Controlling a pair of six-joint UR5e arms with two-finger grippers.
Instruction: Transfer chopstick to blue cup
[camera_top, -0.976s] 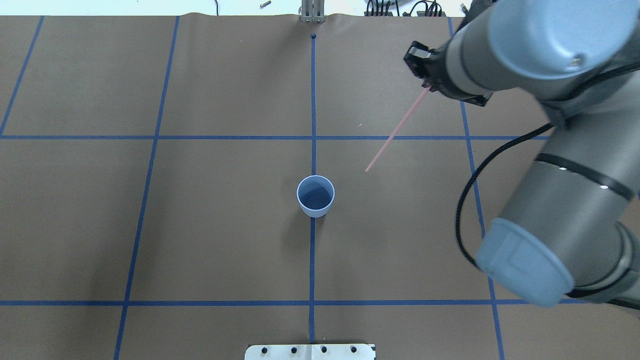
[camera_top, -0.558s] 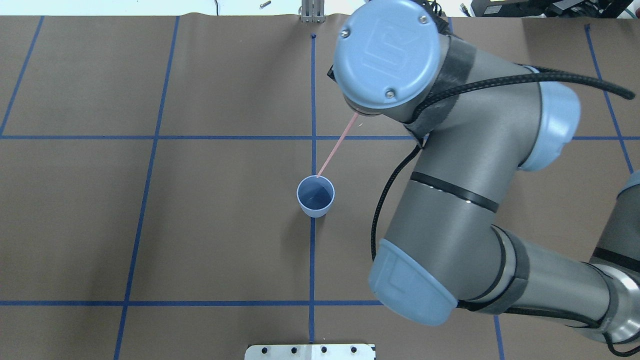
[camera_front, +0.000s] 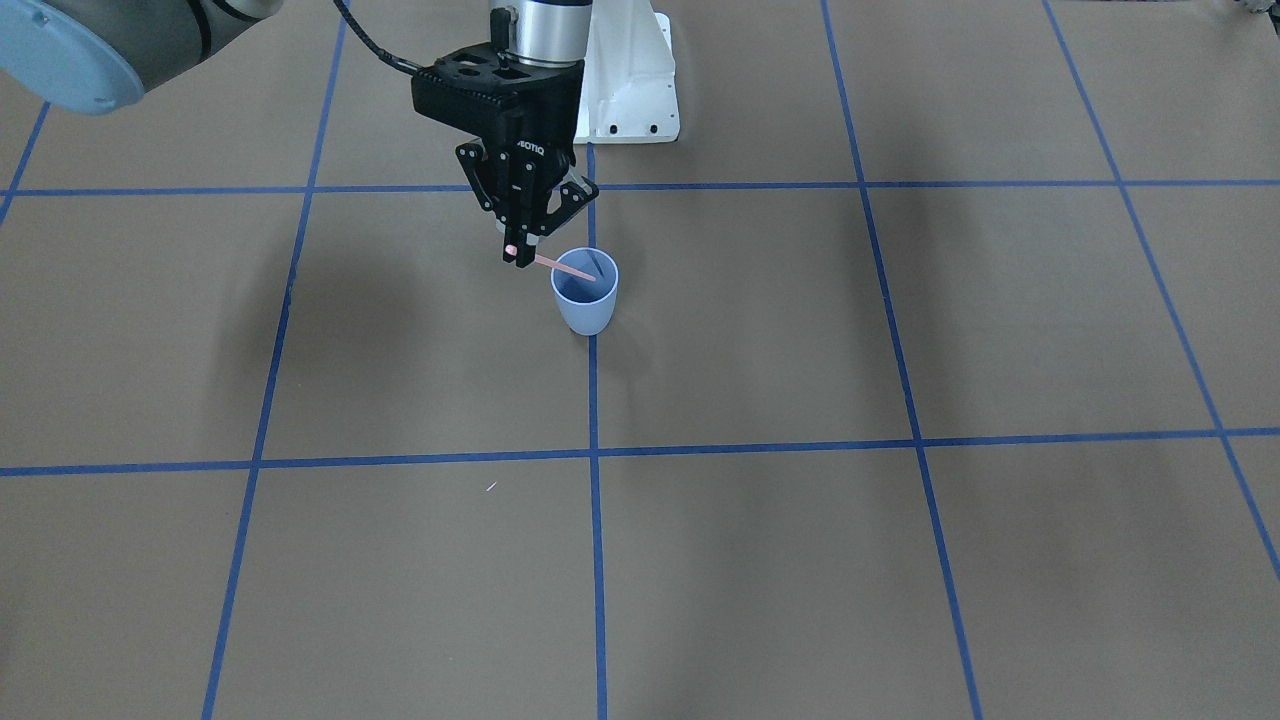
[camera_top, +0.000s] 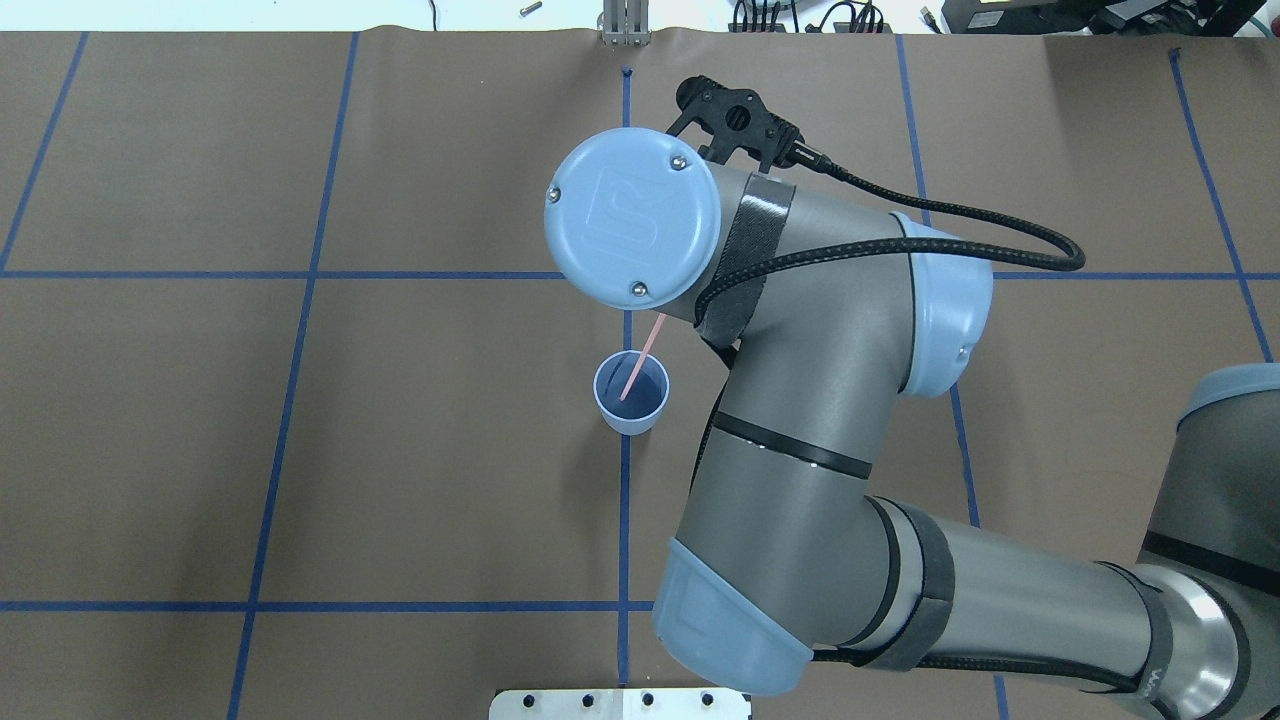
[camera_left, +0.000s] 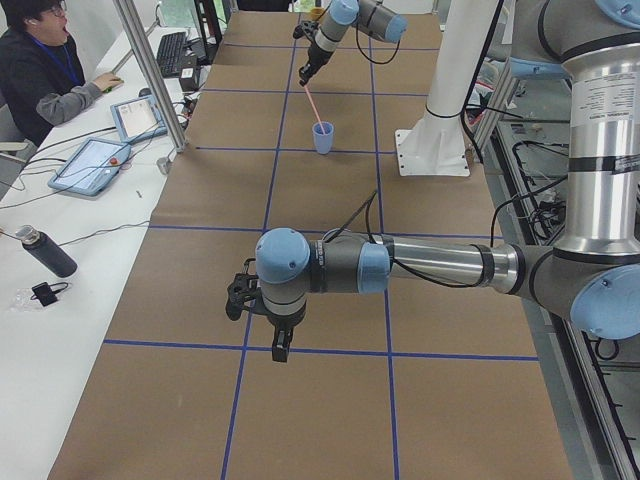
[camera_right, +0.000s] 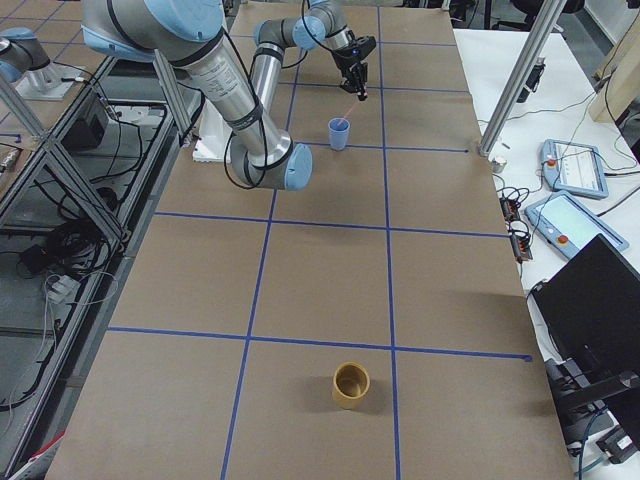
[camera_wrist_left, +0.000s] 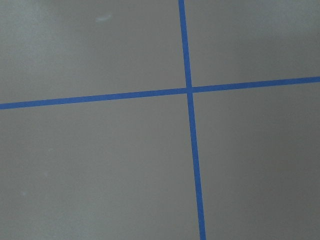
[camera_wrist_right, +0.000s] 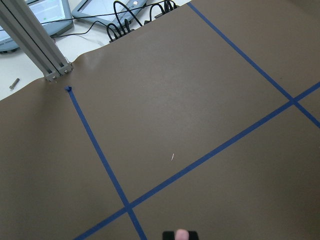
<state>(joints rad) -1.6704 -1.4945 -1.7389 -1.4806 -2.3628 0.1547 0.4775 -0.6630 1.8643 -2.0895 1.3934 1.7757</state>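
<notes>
Black two-finger right gripper (camera_front: 515, 255) pointing down at mid-table, jaws closed on the upper end of a thin pink chopstick (camera_front: 562, 268). Chopstick tilted, slanting from the fingertips down over the rim of a small tapered blue cup (camera_front: 585, 305), lower tip inside the mouth; contact with the cup's bottom or inner wall not discernible. Cup upright on the brown paper-covered table (camera_front: 900, 330), seated on one of the blue tape grid lines (camera_front: 594, 400) and just beside the gripper. In the overhead view, gripper hidden beneath the grey arm's pale blue joint cap, only the lower stretch of the chopstick showing, its end within the circle of the cup. In the right wrist view, pink end of the chopstick visible at the bottom edge between dark finger pads. Black left gripper (camera_left: 280, 350) hanging above bare paper near a tape crossing, well apart from the cup, seen only in the left-side view; open or closed impossible to tell. Nothing but paper and crossed tape lines in the left wrist view. White metal base plate (camera_front: 630, 100) behind the cup on the robot's side. Squat tan cylindrical cup (camera_right: 351, 386) upright toward the table's end on the robot's right, well apart from the blue cup.
</notes>
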